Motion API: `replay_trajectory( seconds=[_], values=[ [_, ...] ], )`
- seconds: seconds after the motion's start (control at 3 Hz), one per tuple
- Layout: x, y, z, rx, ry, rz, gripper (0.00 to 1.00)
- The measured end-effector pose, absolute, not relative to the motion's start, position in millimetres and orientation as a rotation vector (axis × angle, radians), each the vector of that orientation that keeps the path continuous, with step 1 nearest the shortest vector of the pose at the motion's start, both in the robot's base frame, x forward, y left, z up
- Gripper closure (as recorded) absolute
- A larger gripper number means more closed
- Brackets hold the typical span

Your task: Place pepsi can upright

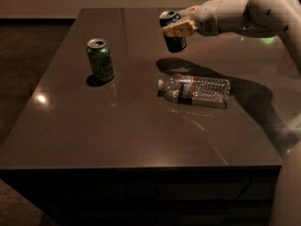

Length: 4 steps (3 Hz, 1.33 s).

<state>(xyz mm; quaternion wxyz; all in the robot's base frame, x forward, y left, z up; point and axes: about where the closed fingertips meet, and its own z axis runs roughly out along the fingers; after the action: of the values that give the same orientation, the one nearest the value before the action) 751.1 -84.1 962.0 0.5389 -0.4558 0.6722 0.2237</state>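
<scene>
The pepsi can (pixel 172 37) is dark blue with a silver top. It hangs almost upright, slightly tilted, in the air above the table's far middle. My gripper (pixel 177 27) reaches in from the right and is shut on the can's upper part. The can's shadow lies on the table below it, just behind the bottle.
A green can (pixel 100 60) stands upright at the left of the dark table (pixel 117 135). A clear plastic bottle (pixel 195 91) lies on its side in the middle, in front of the held can. My arm (pixel 249 15) crosses the upper right. The table's front edge is near.
</scene>
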Motion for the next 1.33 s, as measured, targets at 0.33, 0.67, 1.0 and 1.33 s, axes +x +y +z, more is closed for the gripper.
replay_trajectory(
  seconds=[0.33, 0.67, 1.0, 1.33],
  values=[
    [761.1, -91.7, 955.4, -0.989, 1.601, 0.563, 1.0],
    [767.5, -94.2, 946.5, -0.878, 1.619, 0.62, 1.0],
    [770.8, -94.5, 941.0, -0.818, 1.61, 0.66, 1.0],
    [774.6, -94.1, 934.5, -0.787, 1.582, 0.693, 0.85]
  ],
)
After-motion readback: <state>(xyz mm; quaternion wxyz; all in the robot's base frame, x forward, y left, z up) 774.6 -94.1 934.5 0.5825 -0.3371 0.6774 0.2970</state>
